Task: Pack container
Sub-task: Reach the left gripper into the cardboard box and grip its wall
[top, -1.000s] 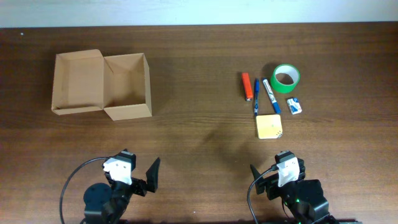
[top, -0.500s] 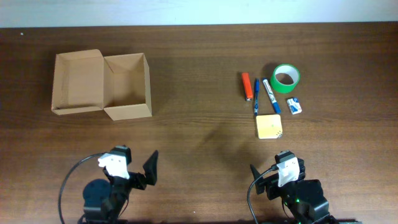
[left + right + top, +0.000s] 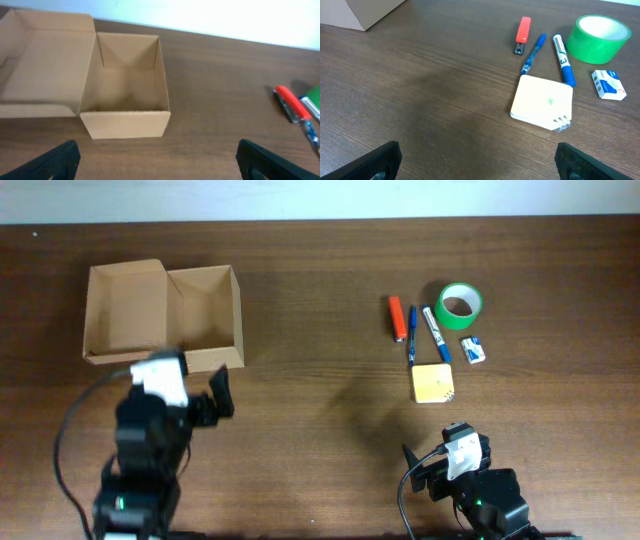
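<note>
Across the dark wood table (image 3: 320, 400), with a pale wall (image 3: 320, 198) along its far edge, the container (image 3: 205, 320) sits far left, its flap lid (image 3: 125, 310) laid open to the left. The left gripper (image 3: 160, 162) hangs just in front of it, jaws spread wide. Well to the right lie a red stick (image 3: 397, 318), blue pen (image 3: 411, 335), blue marker (image 3: 436, 333), green tape roll (image 3: 459, 305), small blue-and-white packet (image 3: 474, 350) and yellow pad (image 3: 432, 383). The right gripper (image 3: 480, 162) hovers near the pad, jaws spread.
</note>
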### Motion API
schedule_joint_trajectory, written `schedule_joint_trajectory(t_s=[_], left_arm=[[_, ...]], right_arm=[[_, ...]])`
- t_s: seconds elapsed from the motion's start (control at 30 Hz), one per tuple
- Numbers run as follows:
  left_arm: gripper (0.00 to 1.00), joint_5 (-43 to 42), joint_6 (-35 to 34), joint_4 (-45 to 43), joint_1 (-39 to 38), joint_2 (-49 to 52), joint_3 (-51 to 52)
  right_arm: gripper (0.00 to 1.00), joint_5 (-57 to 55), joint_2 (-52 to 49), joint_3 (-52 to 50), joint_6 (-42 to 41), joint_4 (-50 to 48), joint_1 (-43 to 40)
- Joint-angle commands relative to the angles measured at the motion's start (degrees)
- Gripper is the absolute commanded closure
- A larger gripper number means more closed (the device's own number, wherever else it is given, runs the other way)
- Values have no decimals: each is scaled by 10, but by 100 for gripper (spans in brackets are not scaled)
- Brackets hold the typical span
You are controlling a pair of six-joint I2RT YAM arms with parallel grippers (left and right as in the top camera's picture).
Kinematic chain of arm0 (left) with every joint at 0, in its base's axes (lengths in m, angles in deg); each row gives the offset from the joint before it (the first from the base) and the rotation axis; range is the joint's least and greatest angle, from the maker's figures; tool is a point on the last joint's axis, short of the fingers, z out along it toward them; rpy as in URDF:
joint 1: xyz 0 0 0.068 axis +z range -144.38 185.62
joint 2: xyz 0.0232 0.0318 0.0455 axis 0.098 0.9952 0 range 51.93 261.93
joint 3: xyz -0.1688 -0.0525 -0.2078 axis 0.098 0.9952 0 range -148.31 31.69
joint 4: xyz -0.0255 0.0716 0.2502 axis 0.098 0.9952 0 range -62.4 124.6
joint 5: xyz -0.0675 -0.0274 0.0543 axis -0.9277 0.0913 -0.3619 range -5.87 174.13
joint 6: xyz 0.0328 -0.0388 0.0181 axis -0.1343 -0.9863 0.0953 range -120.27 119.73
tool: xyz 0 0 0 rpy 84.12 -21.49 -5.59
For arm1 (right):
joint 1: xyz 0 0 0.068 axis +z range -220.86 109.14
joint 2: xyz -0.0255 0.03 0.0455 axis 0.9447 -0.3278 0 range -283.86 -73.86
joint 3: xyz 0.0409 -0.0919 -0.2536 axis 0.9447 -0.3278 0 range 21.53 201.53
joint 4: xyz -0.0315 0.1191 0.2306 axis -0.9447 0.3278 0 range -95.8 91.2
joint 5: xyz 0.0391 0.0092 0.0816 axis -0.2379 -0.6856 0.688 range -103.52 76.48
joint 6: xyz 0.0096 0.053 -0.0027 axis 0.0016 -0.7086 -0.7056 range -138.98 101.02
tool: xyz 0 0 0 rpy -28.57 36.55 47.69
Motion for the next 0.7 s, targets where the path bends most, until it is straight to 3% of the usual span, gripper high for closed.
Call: schedule_joint_trajectory(t_s=[0.0,0.37,0.67], left_arm=[[0,12,-3,17,3,82,-71],[0,13,-3,54,3,335,-268],[0,13,12,21,3,456,-320]], right_arm=[[1,-9,6,-4,-4,-2,3],[1,-9,6,-4,-4,-2,3],[1,-9,6,-4,-4,-2,3]])
